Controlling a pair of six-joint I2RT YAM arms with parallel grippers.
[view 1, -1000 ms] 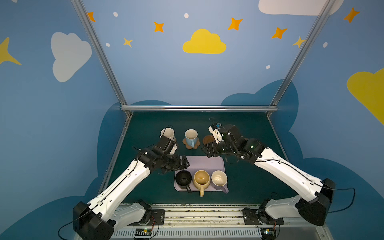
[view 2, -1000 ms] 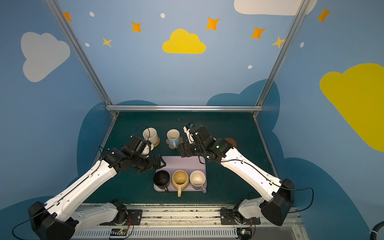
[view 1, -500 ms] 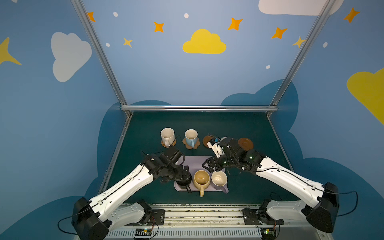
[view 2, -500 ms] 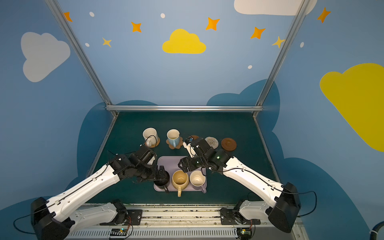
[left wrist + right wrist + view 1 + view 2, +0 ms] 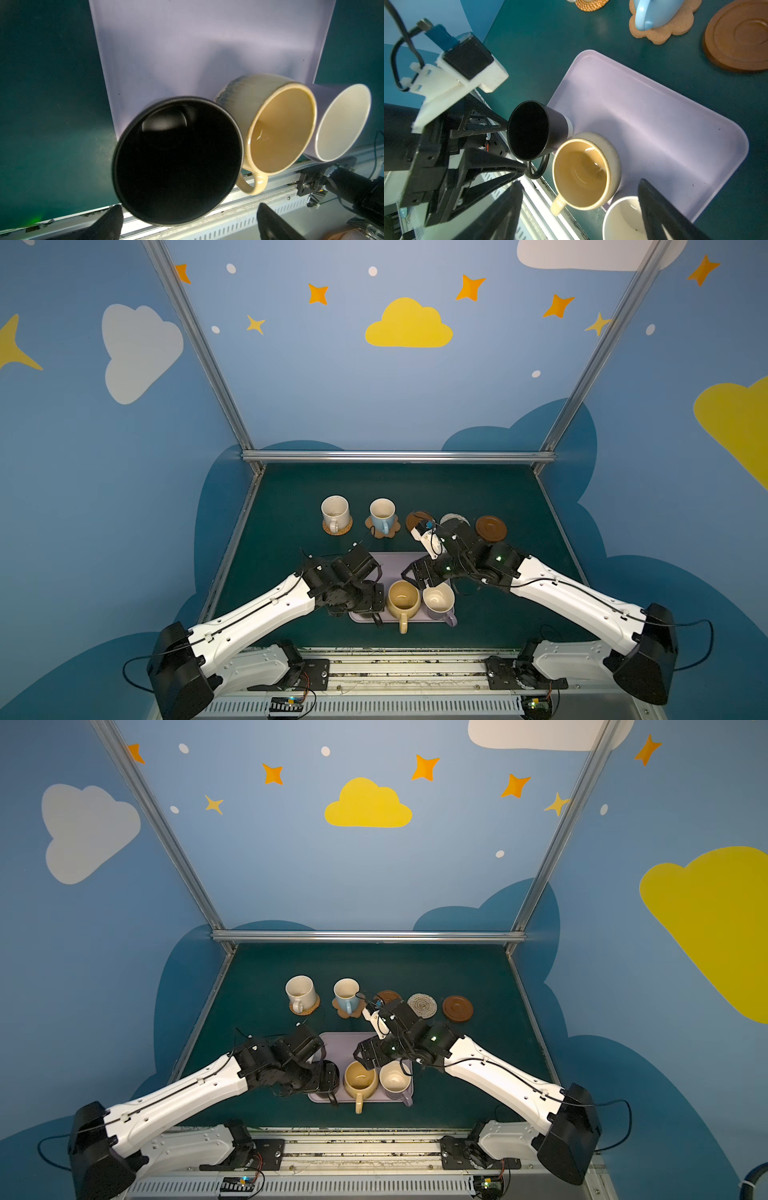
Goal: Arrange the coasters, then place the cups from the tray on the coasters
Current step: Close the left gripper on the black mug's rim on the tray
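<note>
The left gripper (image 5: 189, 214), jaws wide, straddles the black handled mug (image 5: 176, 160) at the near-left corner of the lilac rectangular tray (image 5: 654, 124). The right gripper (image 5: 579, 184), spread and empty, hovers seemingly over the neighbouring mustard-yellow mug (image 5: 280, 128). 2 arms this close risk colliding and tipping mugs.

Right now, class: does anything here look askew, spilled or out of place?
Nothing spilled or broken. The mustard mug, black mug and lilac mug crowd the tray at its near edge, the mustard handle jutting past the rim.
</note>
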